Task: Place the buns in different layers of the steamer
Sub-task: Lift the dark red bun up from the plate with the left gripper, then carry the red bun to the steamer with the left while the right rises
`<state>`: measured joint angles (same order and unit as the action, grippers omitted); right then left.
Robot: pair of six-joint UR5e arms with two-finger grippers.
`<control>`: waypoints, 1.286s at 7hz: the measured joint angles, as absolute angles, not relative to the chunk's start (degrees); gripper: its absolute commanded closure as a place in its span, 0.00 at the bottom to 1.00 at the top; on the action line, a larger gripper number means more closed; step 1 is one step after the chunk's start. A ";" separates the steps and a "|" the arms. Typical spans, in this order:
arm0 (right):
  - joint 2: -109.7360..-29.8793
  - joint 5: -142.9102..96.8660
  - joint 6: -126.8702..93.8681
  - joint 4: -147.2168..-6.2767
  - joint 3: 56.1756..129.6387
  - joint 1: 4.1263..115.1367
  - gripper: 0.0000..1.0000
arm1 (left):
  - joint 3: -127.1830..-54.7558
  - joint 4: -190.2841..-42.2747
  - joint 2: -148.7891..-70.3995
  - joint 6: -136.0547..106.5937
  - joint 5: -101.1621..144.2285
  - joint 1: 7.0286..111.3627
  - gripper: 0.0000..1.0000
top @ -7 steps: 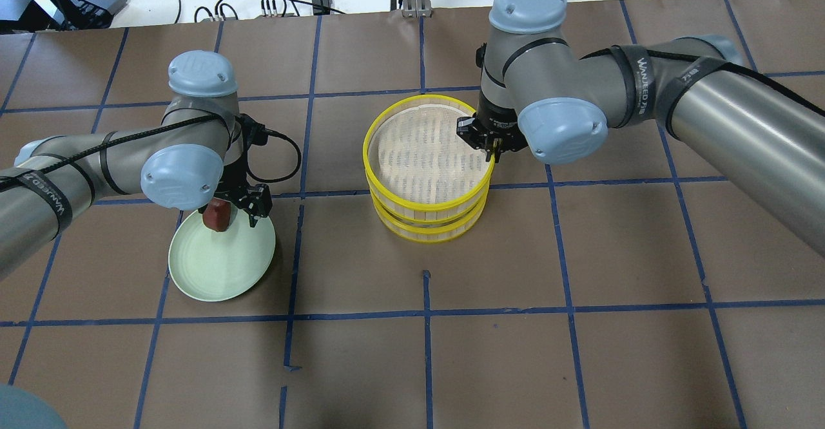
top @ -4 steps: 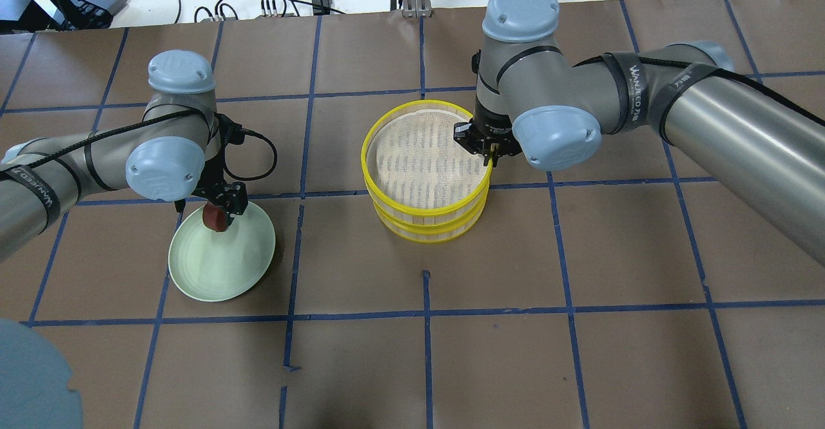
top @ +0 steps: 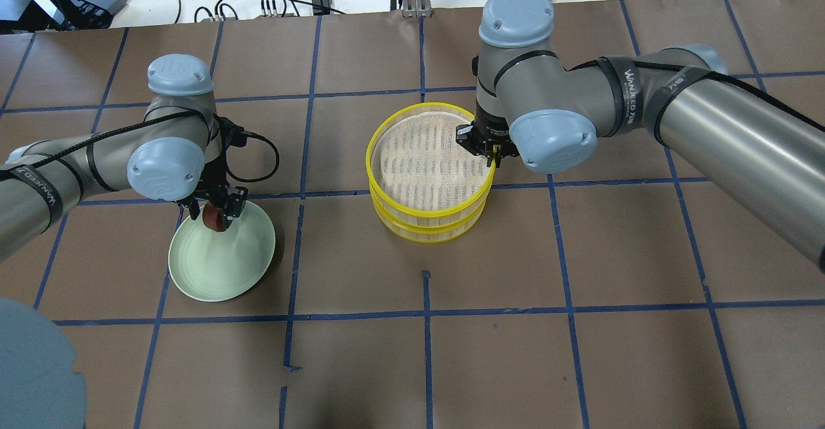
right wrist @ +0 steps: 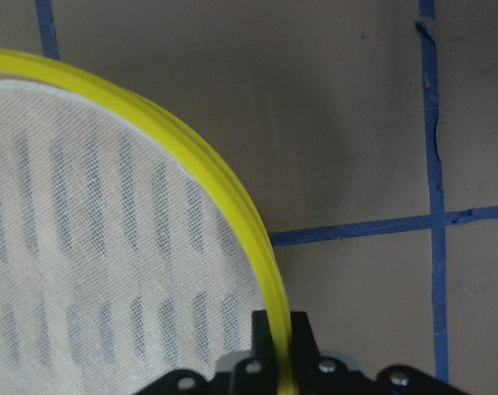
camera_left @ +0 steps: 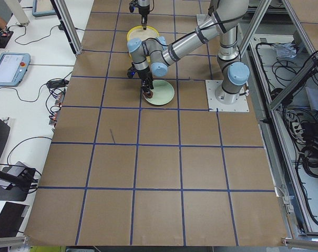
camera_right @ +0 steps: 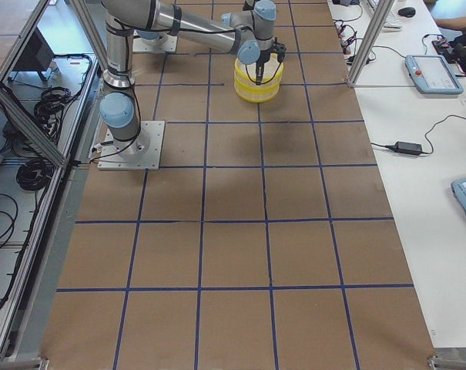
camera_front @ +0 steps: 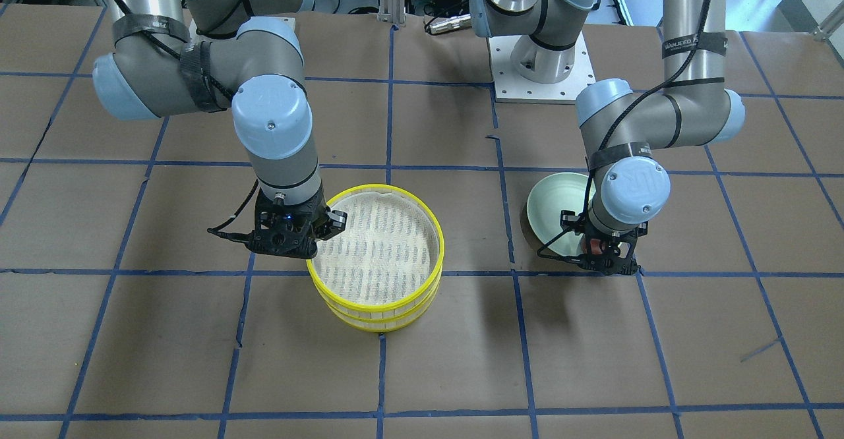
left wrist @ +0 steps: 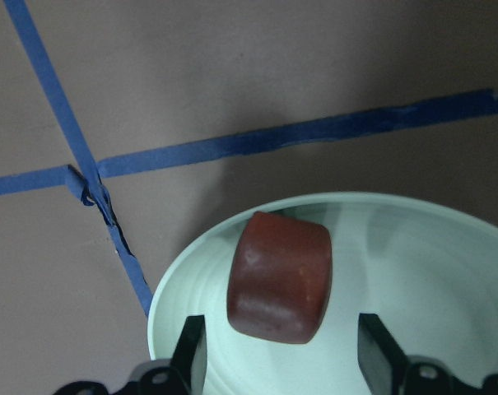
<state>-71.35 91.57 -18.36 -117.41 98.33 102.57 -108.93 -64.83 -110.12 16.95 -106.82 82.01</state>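
Straddles reddish-brown bun (left wrist: pixel 280 276) on green plate (top: pixel 222 268) left of steamer, left pincer (left wrist: pixel 280 355) spread wide. Pinches yellow rim of top steamer layer (top: pixel 422 158) mid-bench in right pincer (top: pixel 493 153). Best to centre, then close gently, avoiding squashing.

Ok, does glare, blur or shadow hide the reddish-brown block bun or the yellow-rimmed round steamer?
Left wrist view: reddish-brown block bun sharp on the pale green plate, faint sheen only. Right wrist view: yellow-rimmed steamer tray crisp, soft shadow on the brown paper beside it. Overhead view: bright streak on the right arm's metal tube.
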 measured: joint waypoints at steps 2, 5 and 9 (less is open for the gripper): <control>-71.16 91.37 -18.41 -117.46 98.39 102.57 0.92 | -107.87 -64.73 -109.62 17.05 -106.79 82.22 0.98; -71.17 91.34 -18.50 -117.25 98.44 102.63 0.90 | -100.99 -66.25 -103.82 17.26 -105.41 86.02 0.98; -71.12 91.29 -19.23 -117.28 98.68 102.74 0.57 | -98.98 -67.23 -97.89 15.30 -94.90 87.68 0.99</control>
